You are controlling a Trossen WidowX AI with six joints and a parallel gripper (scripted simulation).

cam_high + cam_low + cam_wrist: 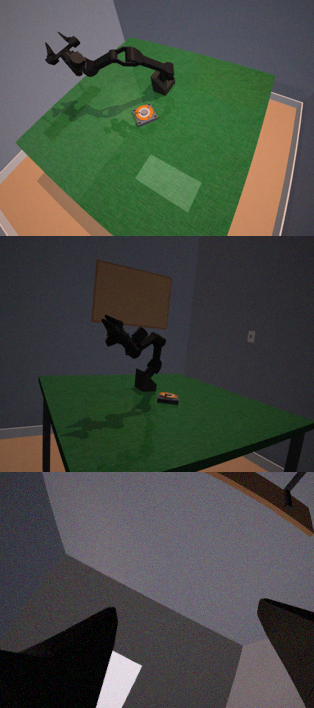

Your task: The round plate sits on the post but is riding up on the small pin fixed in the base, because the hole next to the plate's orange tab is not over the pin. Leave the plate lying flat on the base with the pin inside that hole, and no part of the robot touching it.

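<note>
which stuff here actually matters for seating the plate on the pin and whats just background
For the job:
- round plate, orange, on the post
- grey base under it
- end effector, open, raised well away from the plate

Just background:
- green table
- pale rectangle on the table
- brown board on the wall
- wall switch

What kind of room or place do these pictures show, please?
Probably a plain indoor room set up as a robot workbench: a green table carrying the arm's base, bluish walls with a brown board and a wall switch, and an orange floor.
</note>
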